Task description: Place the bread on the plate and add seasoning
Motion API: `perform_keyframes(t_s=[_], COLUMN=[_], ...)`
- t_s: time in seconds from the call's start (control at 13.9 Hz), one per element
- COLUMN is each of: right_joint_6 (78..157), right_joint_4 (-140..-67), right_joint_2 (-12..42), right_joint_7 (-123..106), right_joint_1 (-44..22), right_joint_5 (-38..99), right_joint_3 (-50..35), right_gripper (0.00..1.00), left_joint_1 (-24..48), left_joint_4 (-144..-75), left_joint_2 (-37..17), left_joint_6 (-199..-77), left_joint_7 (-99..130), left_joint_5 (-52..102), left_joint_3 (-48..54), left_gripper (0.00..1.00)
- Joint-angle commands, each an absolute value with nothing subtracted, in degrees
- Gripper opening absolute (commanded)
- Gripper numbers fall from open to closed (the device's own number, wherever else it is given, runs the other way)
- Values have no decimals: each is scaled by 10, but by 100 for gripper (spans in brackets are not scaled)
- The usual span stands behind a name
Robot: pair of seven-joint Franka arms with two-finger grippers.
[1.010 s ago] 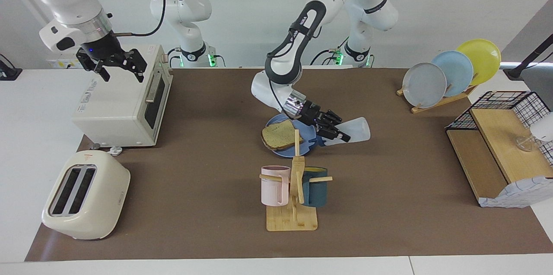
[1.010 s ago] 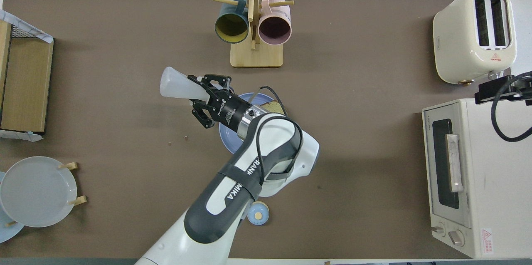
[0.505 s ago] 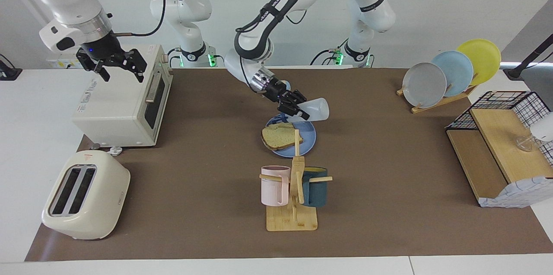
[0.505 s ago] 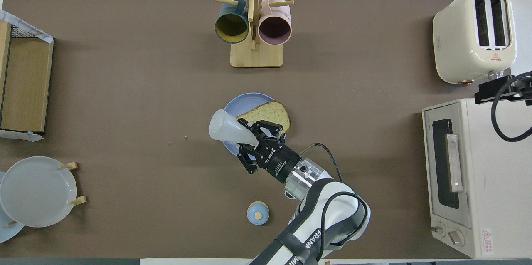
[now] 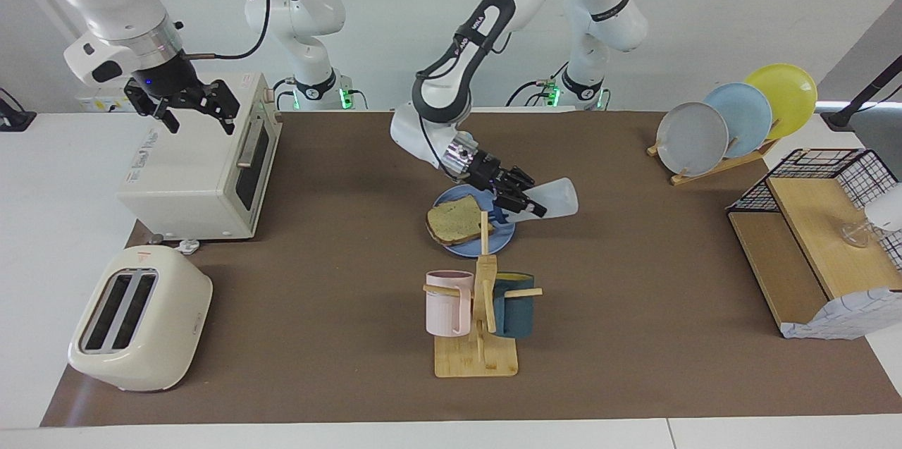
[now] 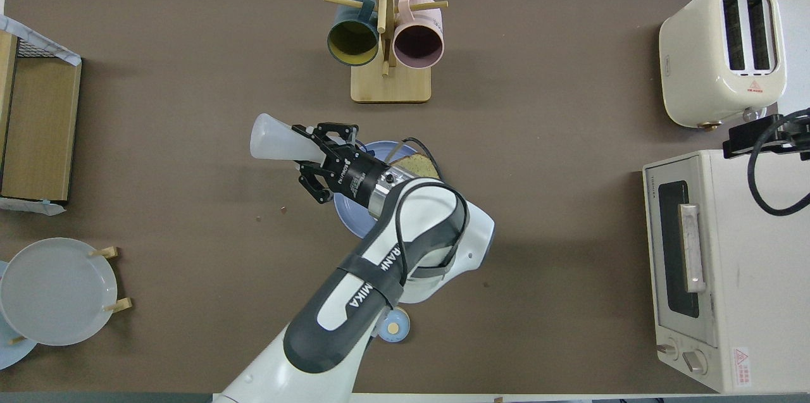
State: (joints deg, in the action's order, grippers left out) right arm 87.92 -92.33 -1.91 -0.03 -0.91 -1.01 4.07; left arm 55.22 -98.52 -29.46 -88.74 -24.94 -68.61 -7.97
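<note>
Brown matting covers the desk [image 5: 634, 336], and near its middle sits the blue plate [image 5: 504, 239] with the bread [image 5: 456, 223] lying on it, toward the right arm's end of the plate. The left claw [image 5: 523, 204] hangs over the plate's edge toward the left arm's end, pinching the bottle [image 5: 557, 199] by its neck end; the bottle lies tilted nearly flat, its wide whitish base pointing out over the bare mat, away from the bread. In the overhead view the left arm covers much of the plate and most of the bread, so only a corner of crust shows.

Just beside the plate, farther from the robots, stands a wooden mug tree [image 5: 479, 336] with a pink mug [image 5: 447, 302] and a dark teal mug [image 5: 513, 304] hung on its pegs; its upright post crosses in front of the plate and bread in the facing view. A small blue-domed knob [image 6: 393, 326] sits nearer to the robots than the plate, partly under the arm.

The right claw [image 5: 197, 113] waits with fingers spread above the oven [image 5: 201, 163] at the right arm's end. A cream toaster [image 5: 137, 318] stands farther from the robots than the oven. At the left arm's end are a rack of three plates [image 5: 733, 121], grey, light blue and yellow, and a wooden shelf [image 5: 810, 237] with a wire basket.
</note>
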Motion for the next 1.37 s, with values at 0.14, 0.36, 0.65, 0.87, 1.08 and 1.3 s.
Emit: perform_keyframes(t_s=[0.14,0.36,0.65,0.87,1.08,1.3], right_joint_6=[889,889,889,889,889,889], right_joint_4=[-939,-939,-939,-939,-939,-939], right_joint_2=[-32,-32,-32,-32,-32,-32], right_joint_7=[11,11,11,11,11,11], right_joint_1=[-4,-4,-4,-4,-4,-4], right_joint_5=[0,0,0,0,0,0], right_joint_3=[37,37,37,37,37,37], right_gripper=[100,100,100,100,100,100], left_joint_1=[515,540,623,650,649,643], left_joint_4=[-986,-986,-986,-986,-986,-983], left_joint_2=[-296,-296,-292,-285,-241,-226], left_joint_6=[-911,-900,-871,-859,-869,-874], left_joint_7=[-250,-250,-243,-201,-192,-189], left_joint_5=[-711,-700,-627,-589,-550,-539], left_joint_3=[-76,-73,-75,-75,-73,-73], left_gripper=[0,0,0,0,0,0])
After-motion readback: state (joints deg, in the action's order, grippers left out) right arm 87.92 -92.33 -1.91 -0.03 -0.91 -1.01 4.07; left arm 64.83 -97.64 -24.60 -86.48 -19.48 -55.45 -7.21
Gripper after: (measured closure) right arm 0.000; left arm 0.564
